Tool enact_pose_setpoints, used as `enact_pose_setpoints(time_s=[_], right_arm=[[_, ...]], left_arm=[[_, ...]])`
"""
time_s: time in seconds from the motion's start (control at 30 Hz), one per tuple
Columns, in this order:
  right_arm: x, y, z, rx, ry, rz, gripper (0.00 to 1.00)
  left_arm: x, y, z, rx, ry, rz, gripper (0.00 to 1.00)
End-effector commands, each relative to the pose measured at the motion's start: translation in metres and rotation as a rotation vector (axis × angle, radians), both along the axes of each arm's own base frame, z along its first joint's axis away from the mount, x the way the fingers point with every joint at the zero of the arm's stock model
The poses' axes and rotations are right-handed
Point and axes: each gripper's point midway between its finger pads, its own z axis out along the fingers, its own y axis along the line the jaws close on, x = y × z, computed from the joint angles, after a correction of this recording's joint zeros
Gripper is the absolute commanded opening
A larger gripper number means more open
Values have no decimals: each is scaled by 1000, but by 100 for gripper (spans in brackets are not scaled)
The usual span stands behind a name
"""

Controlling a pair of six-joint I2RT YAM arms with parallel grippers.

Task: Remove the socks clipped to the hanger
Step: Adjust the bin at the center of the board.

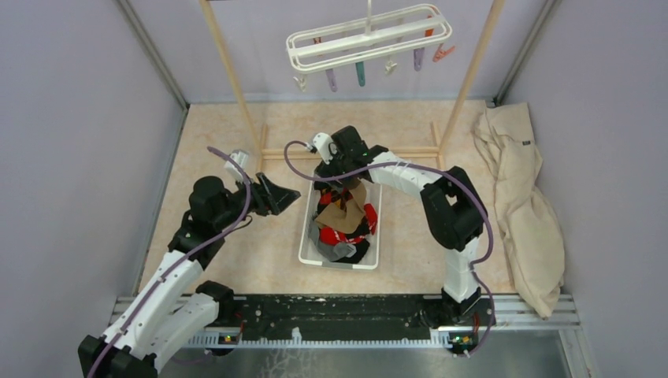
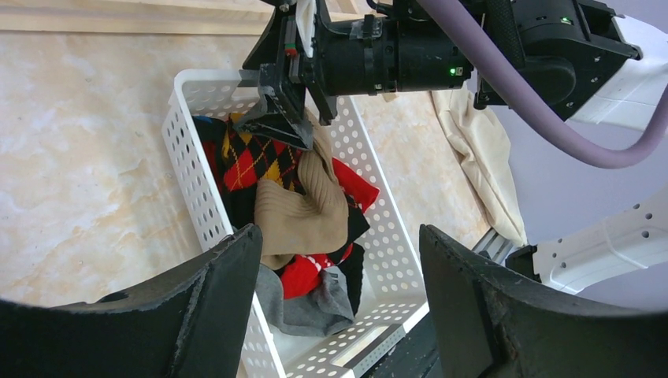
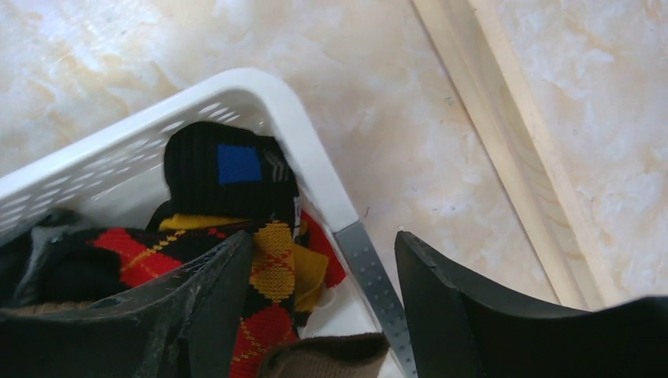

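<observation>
Hanger: hangs above the far edge of the table, between the posts of the wooden rack; pastel clips dangle under its frame.
Socks: heaped in the white basket at mid-table, midway between the left and right edges.
Pile, top: tan sock lies over the red-and-yellow argyle sock.
Right gripper: over the basket's far end, just above the argyle sock; jaws apart, nothing between them.
Left gripper: just left of the basket's far-left corner, jaws spread wide, empty.
Beige cloth: lies along the table's right edge.
</observation>
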Motion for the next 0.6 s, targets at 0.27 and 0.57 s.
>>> enact_pose_setpoints(time_s=[0.27,0.57], right_arm=[[8,-17,-14,12,61,-194,30],[-6,-55,6,77,60,-420,11]], left_arm=[[-2,-5,2,-8,-5,-32,79],[-3,-4,-7,-5,15,-29,79]])
